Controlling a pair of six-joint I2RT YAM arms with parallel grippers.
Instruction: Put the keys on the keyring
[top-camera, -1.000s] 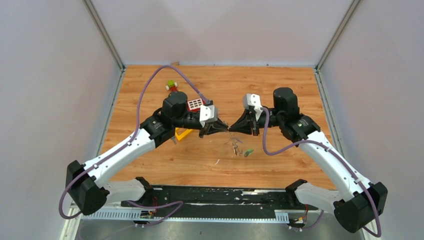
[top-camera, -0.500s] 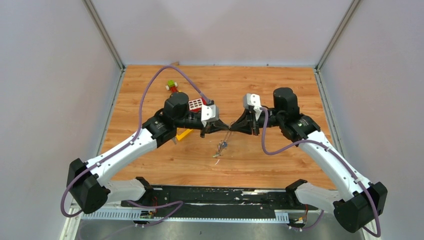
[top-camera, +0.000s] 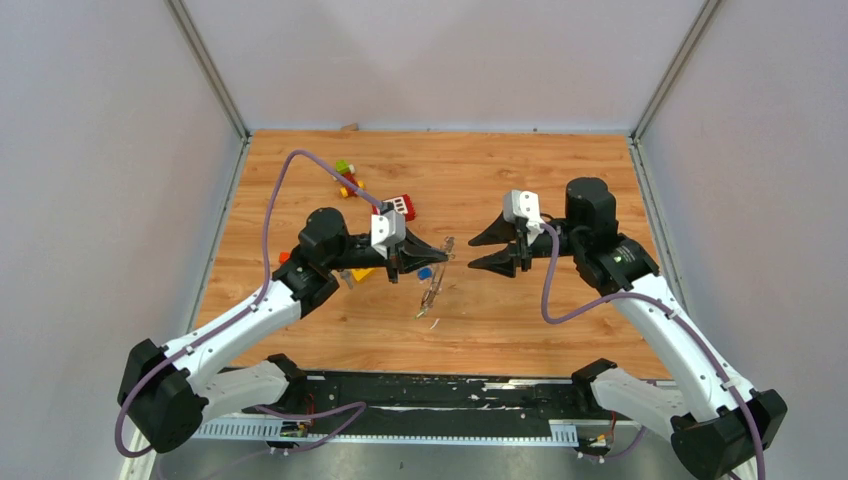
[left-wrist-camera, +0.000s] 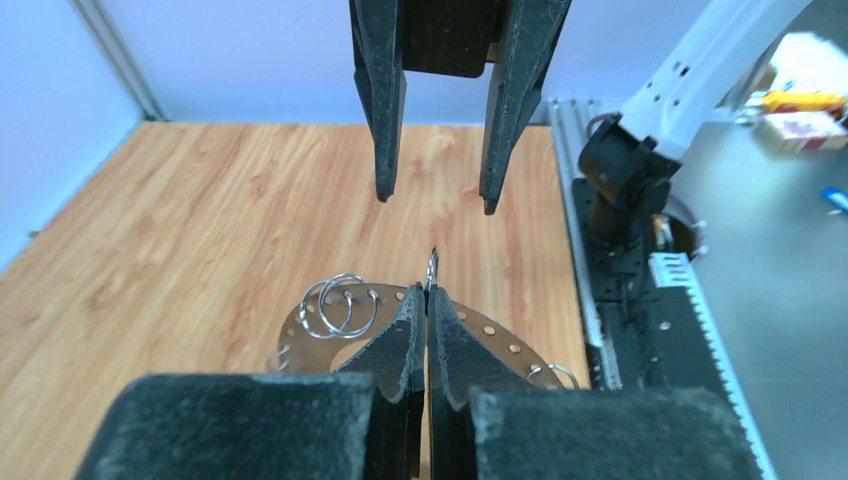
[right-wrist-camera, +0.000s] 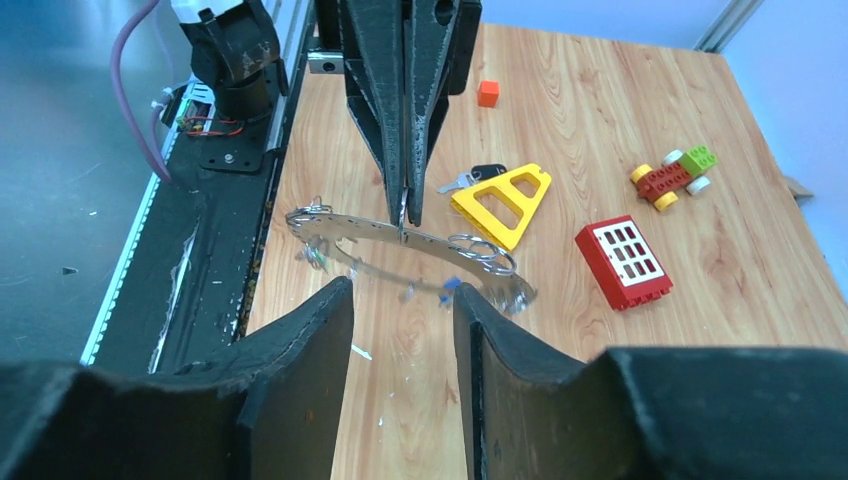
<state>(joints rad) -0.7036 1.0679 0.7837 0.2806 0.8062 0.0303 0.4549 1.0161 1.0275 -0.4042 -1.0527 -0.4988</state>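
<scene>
Wooden worktop below: right tool lets go, gaping, pulled back; left tool, reaching level, pinches the keyring.

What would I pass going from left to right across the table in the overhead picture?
A small orange block → toy car → red block → metal ring → right gripper, its jaws open.
</scene>
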